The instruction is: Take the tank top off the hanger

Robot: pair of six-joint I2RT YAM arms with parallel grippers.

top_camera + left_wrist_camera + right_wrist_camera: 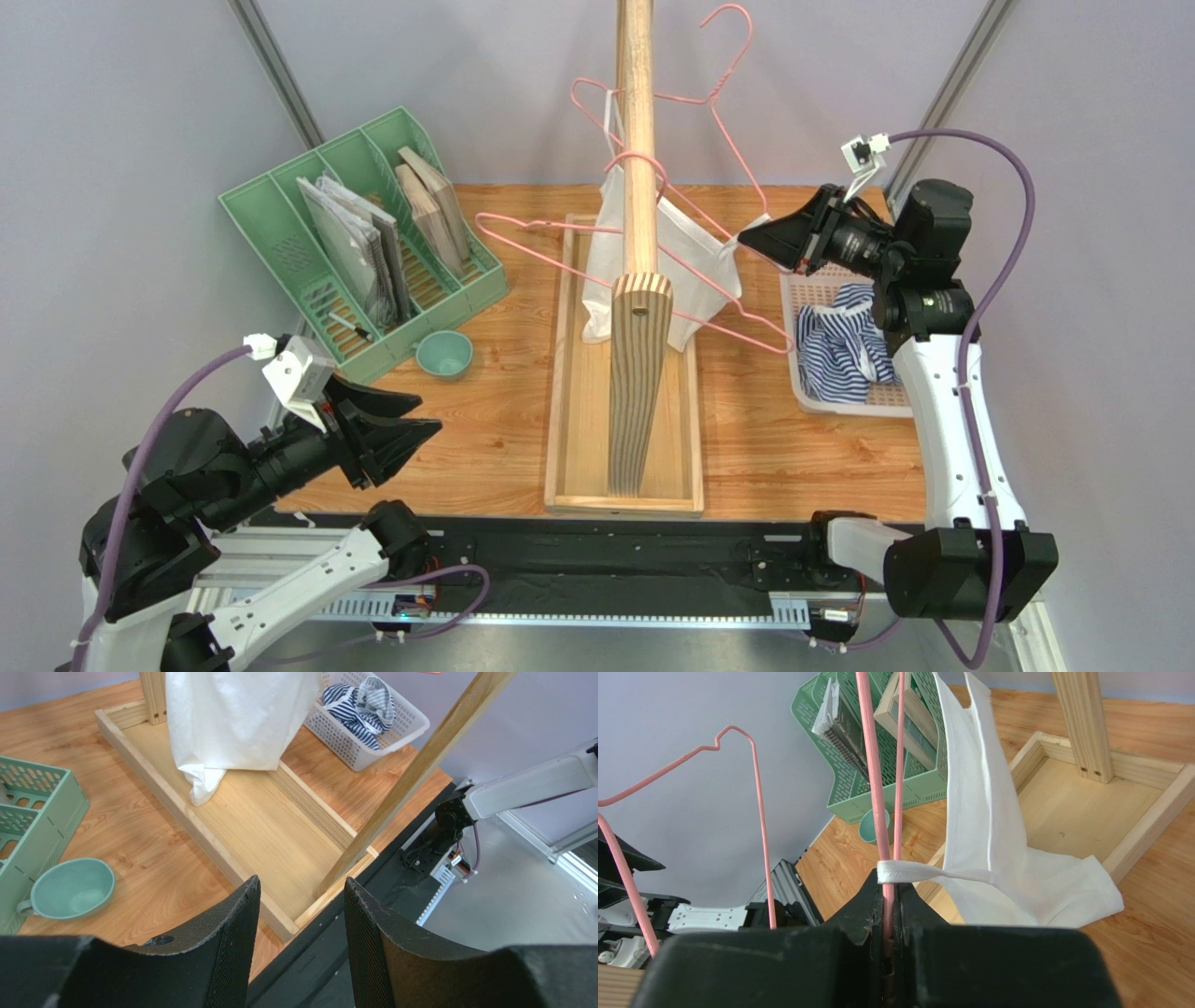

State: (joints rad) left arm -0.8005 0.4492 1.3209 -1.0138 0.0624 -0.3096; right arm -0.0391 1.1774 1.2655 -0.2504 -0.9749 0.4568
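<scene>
Right gripper: the fingers are pressed together on the wire of the pink hanger, with no gap visible between them. A white strap of the tank top crosses the wire directly at the fingertips. From that strap the garment runs away from the gripper and hangs down over the wooden tray base of the rack.

In the top external view the right gripper sits at the right-hand end of the pink hanger. The hanger's hook is free of the wooden rail. The tank top remains on the hanger, draped beneath the rail above the tray base. A second pink hanger hangs nearer the front on the rail, bare.

Left gripper: the fingers stand moderately apart and hold nothing. It hovers above the near left part of the table, well apart from the garment.

Other items:
- A white basket holding striped cloth stands right of the tray.
- A green file rack stands at the left.
- A teal cup sits just beside the file rack.
</scene>
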